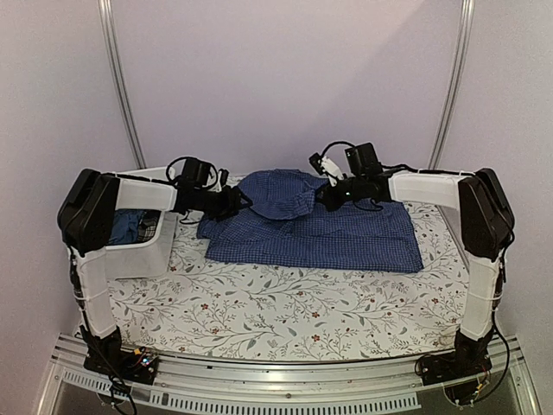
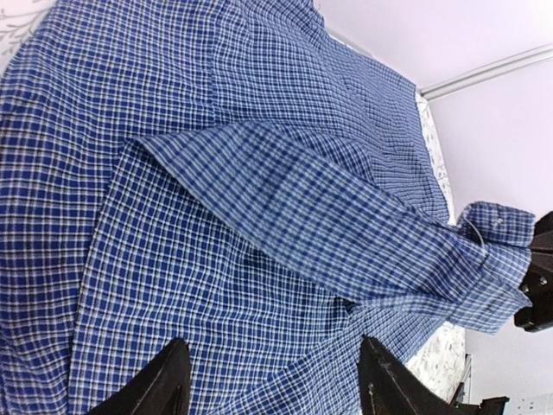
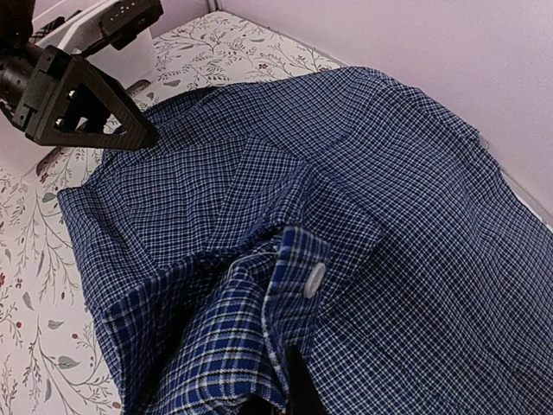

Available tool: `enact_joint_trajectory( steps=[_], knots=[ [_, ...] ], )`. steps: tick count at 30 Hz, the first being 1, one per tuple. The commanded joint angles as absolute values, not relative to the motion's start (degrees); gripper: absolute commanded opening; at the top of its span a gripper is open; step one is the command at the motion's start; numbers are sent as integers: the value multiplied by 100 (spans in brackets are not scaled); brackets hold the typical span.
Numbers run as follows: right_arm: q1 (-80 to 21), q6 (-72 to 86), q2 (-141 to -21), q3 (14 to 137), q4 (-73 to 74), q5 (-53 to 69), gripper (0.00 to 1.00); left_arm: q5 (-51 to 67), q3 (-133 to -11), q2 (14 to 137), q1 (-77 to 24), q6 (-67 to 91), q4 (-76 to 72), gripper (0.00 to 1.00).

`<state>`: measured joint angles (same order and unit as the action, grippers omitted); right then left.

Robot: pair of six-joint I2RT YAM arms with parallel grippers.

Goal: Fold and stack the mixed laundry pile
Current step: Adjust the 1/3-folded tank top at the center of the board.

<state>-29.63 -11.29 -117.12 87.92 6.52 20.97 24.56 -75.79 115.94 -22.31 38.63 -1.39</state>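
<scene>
Folding in a sleeve, was that the step? asked Ana. And where was the shirt?

Ben: The checked shirt (image 1: 311, 232) lay spread on the far middle of the tabletop (image 1: 259, 311). One sleeve (image 2: 346, 216) was raised across its body, and the cuff (image 3: 298, 268) was pinched in the right jaws. The left jaws stood wide apart over the cloth near the shirt's left edge, gripping nothing.

Ana: How ought it to have gone, to go well?

Ben: My judgement was this: carry the cuff low across, lay the sleeve flat along the body, and let go only once it rested. The left jaws could pin the shoulder so the body did not drag. Thin cloth like that would likely crease if tugged.

Ana: And the count?

Ben: One shirt out, one sleeve up, one button (image 3: 316, 278) on the cuff. One white tub (image 1: 138, 255) stood beside the shirt on the left. It held a dark blue piece (image 1: 125, 226) and a plaid piece (image 1: 149, 227), so two, though they were too small to swear to. Two arms.
</scene>
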Motion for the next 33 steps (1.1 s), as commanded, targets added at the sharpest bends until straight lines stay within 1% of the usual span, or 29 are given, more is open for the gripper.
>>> enact_joint_trajectory(
  steps=[1, 8, 13, 18, 19, 20, 21, 22, 23, 25, 26, 28, 31, 33],
  knots=[
    [-2920, -1014, -10995, 8339, 1086, 1977, 0, 2375, -7550, 11555, -2194, 3809, -89, 66],
    [-2523, -1000, -10470, 7730, 1726, 1994, 0, 2243, -7586, 11468, -2149, 3765, 212, 66],
    [-2143, -785, -10337, 7396, 2188, 2118, 0, 2231, -7594, 11397, -2121, 3667, 332, 66],
    [-1942, -849, -10213, 7093, 2454, 1984, 2, 2181, -7576, 11318, -2123, 3545, 449, 66],
    [-1904, -831, -10212, 7059, 2498, 1869, 6, 2186, -7581, 11298, -2126, 3513, 467, 66],
    [-1864, -812, -10209, 7052, 2547, 1799, 19, 2188, -7583, 11273, -2124, 3478, 486, 66],
    [-1835, -788, -10212, 7067, 2606, 1638, 39, 2184, -7585, 11243, -2129, 3438, 510, 67],
    [-1818, -764, -10200, 7095, 2663, 1346, 55, 2171, -7589, 11215, -2130, 3377, 548, 67],
    [-1800, -685, -10190, 7149, 2727, 1069, 61, 2137, -7605, 11181, -2130, 3307, 606, 68],
    [-1721, -589, -10137, 7263, 2852, 477, 70, 1940, -7659, 11102, -2146, 3140, 839, 71],
    [-1648, -481, -10099, 7317, 2894, 263, 72, 1796, -7682, 11058, -2157, 3030, 958, 72],
    [-1499, -358, -9999, 7489, 2981, 206, 72, 1451, -7731, 10974, -2217, 2772, 1235, 74],
    [-1475, -532, -9851, 7613, 3048, 1046, 63, 1324, -7689, 10866, -2292, 2488, 1435, 74],
    [-1506, -493, -9868, 7794, 3317, 1265, 62, 1359, -7659, 10856, -2300, 2462, 1518, 74]
  ],
)
